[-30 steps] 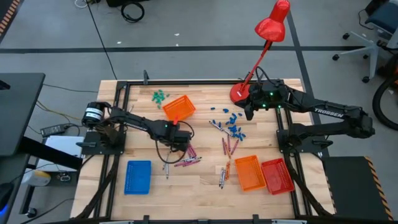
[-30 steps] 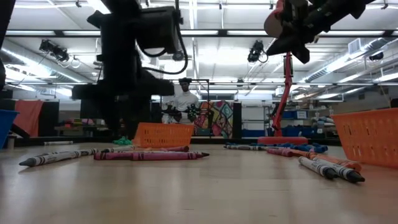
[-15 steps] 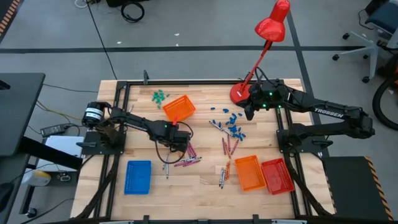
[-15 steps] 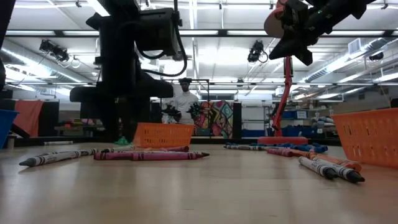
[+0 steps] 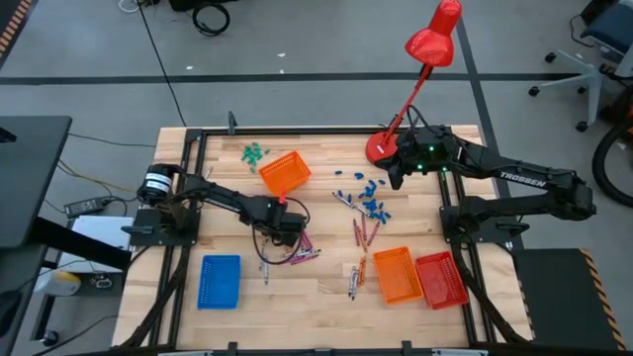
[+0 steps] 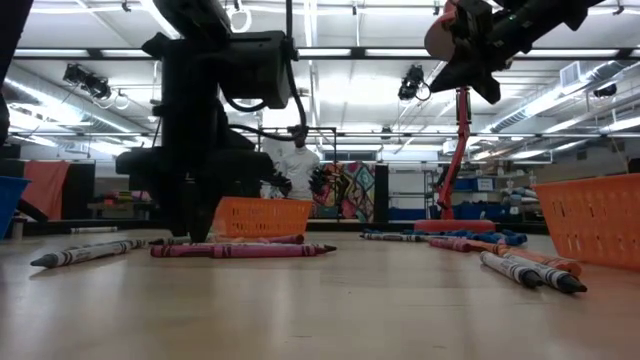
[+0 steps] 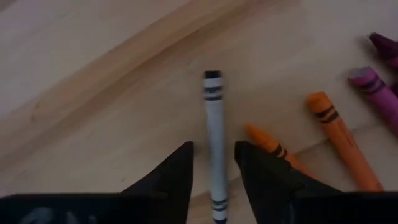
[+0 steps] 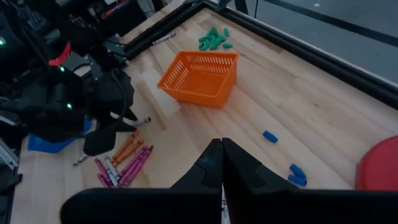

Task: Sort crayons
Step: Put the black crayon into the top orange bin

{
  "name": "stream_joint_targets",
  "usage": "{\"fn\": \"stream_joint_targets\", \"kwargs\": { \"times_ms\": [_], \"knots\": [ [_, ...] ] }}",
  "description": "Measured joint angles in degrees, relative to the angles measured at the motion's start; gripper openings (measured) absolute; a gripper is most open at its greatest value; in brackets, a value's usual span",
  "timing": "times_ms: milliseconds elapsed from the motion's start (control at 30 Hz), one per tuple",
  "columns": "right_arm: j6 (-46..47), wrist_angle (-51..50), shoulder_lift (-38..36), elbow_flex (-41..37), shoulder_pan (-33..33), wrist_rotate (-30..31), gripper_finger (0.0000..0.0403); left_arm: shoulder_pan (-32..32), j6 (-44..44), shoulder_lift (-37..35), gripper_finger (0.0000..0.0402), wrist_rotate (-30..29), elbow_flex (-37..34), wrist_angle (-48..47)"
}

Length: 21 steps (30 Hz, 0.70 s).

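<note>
Left gripper (image 7: pixel 212 163), fingers apart astride the white crayon (image 7: pixel 214 127) on the surface, could pinch off-centre and flick it toward the orange crayon (image 7: pixel 268 144)

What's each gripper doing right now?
Left gripper: open, fingers either side of a white crayon lying on the table, not gripping it yet.
Right gripper: shut, empty, raised near the red lamp base.
</note>
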Motion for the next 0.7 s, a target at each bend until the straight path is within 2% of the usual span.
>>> {"fn": "stream_joint_targets", "kwargs": {
  "times_ms": [267, 433, 700],
  "knots": [
    [0.00, 0.48, 0.00, 0.00, 0.00, 0.46, 0.0008, 0.00, 4.17, 0.53, 0.0020, 1.16, 0.00, 0.27],
    [0.00, 0.83, 0.00, 0.00, 0.00, 0.51, 0.0008, 0.25, 4.32, 0.46, 0.0023, 1.51, -0.06, 0.29],
    [-0.20, 1.01, 0.00, 0.00, 0.00, 0.55, 0.0008, 0.78, 3.75, -3.57, 0.0024, 0.59, -0.52, 0.63]
  ]
}}
